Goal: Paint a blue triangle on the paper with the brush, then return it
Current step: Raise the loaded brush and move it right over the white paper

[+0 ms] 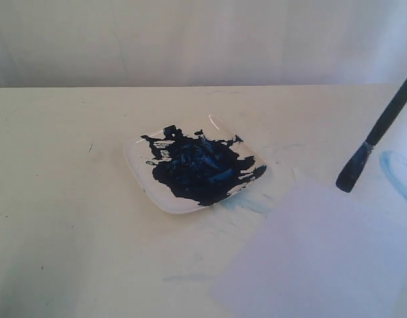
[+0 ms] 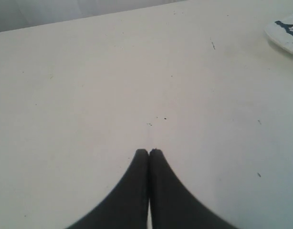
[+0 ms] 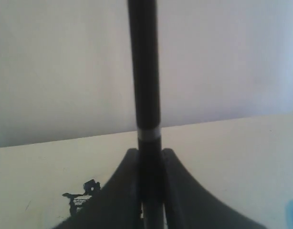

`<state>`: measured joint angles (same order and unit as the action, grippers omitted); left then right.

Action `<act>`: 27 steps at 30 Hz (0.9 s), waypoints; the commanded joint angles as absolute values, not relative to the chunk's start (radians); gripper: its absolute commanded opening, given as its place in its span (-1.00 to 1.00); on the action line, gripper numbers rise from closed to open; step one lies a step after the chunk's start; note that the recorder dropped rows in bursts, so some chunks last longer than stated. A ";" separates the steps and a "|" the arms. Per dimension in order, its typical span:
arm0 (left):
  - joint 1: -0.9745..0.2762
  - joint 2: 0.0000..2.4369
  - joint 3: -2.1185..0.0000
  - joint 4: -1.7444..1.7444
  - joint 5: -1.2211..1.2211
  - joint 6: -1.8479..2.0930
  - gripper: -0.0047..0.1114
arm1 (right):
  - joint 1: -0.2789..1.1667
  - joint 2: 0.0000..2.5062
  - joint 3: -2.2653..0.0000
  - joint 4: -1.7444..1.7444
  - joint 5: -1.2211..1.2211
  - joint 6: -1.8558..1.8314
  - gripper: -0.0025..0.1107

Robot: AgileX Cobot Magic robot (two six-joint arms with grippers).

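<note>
Brush [image 1: 379, 129]: held aslant by the right gripper [image 3: 150, 152], whose jaws are clamped on the black handle next to the silver band. The dark-stained bristles are pointed down near the far edge of the paper [image 1: 316, 258], whether clear of it or touching cannot be told.
Paper: laid flat on the table [image 1: 71, 199], just beside the plate [image 1: 136, 165]; no blue triangle is seen on it.
Plate: thickly smeared with dark blue paint.
Left gripper [image 2: 149, 151]: jaws pressed together on nothing, held over bare table, well apart from the paper.
Risk to the sheet: the thin paper is pinned by nothing, so it could be dragged or wrinkled by wet bristles.
Risk from the load: a blot may be left where a heavily charged brush is first set down.
Risk in the grip: the thin handle could be twisted in the jaws under hard pressure, and the strokes thrown crooked.
</note>
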<state>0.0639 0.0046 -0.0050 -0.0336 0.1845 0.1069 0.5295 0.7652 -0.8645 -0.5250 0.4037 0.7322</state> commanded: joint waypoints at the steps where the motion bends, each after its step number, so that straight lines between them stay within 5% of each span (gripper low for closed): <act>1: 0.057 0.000 0.000 -0.040 0.120 0.111 -0.92 | 0.528 0.777 -0.929 -0.337 0.377 0.501 -0.96; 12: 0.057 0.000 0.000 -0.051 -0.281 -0.160 -0.92 | 0.528 0.800 -0.967 0.152 0.402 0.000 -0.96; 22: 0.057 0.000 0.000 -0.051 -0.761 -0.194 -0.92 | 0.494 0.842 -1.039 0.182 0.507 -0.045 -0.96; 27: 0.057 0.000 0.000 0.054 -0.706 -0.638 -0.92 | 0.422 0.908 -1.108 0.408 0.572 -0.247 -0.96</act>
<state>0.0639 0.0024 -0.0029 -0.0260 -0.7348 -0.3631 0.4572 0.8745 -1.0762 0.2918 0.5339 -0.1298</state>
